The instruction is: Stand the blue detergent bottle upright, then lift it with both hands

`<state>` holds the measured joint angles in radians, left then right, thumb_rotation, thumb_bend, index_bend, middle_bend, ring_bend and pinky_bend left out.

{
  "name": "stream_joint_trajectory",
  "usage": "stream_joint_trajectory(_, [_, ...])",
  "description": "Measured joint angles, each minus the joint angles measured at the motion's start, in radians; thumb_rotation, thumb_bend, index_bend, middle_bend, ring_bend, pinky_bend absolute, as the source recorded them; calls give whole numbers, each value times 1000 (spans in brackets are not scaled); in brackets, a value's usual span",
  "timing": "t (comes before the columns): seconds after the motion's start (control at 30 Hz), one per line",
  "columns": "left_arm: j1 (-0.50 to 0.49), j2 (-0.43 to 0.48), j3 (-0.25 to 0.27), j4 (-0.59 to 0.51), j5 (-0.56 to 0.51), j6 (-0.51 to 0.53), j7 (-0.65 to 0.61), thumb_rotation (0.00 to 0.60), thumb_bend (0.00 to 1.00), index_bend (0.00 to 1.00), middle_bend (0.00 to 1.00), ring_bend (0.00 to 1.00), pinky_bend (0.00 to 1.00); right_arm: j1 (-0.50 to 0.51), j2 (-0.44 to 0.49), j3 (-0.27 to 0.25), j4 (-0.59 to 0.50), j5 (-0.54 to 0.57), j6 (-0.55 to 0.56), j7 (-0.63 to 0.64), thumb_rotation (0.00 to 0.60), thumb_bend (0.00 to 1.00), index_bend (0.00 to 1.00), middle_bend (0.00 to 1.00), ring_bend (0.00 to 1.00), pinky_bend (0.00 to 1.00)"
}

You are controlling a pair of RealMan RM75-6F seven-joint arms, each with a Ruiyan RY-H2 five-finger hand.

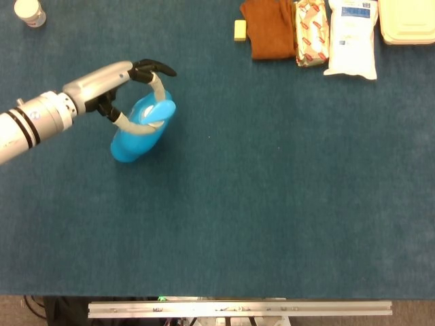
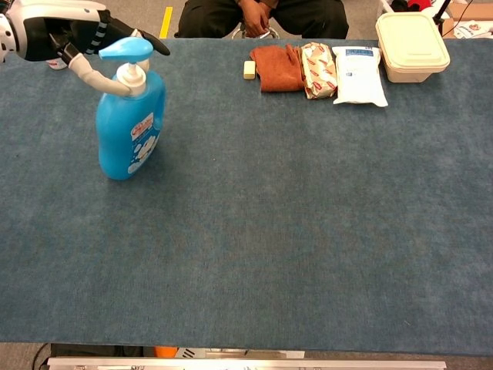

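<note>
Bottle (image 2: 129, 123) first: the blue detergent bottle stands on its base on the blue table cover (image 2: 293, 231), at about nine o'clock of the table in the chest view, nearly upright with perhaps a slight lean toward one o'clock. The pump head (image 2: 125, 49) is on top, and our left hand's pale thumb reaches to the neck from ten o'clock.

Our left hand (image 2: 73, 29) is at the bottle's top, at about eleven o'clock from it. Its dark fingers (image 1: 151, 67) are curled over the pump and its pale thumb is around the neck, so we read it as holding the bottle by the neck, not wrapping the body. How firmly it bears on the neck we cannot tell. Our right hand shows in neither view.

We judge the first step close to done: the bottle is on its base, but the left hand has not let go, so we cannot say it would stand unaided. Next we would settle it fully vertical, then bring the right hand in from three o'clock to the bottle's bare side while the left hand shifts to the opposite side of the body. Only then comes the lift, with both hands pressing evenly.

Well apart, at twelve to one o'clock along the far edge, lie a brown cloth (image 2: 277, 67), two packets (image 2: 339, 73) and a lidded container (image 2: 412, 45).
</note>
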<state>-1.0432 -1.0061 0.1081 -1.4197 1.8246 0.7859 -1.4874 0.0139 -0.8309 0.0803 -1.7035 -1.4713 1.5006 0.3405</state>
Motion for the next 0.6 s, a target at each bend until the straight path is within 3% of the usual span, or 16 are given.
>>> stream_joint_trajectory(0.3, [-34, -14, 76, 93, 32, 62, -150, 600, 247, 520, 108, 0, 92, -5, 4, 1, -9, -2, 10, -2, 600, 179, 248, 275, 114, 159])
stream_joint_trajectory(0.6, [-39, -16, 116, 135, 38, 127, -228, 600, 247, 482, 99, 0, 88, -11, 9, -2, -16, -9, 20, -1, 600, 179, 248, 275, 114, 159])
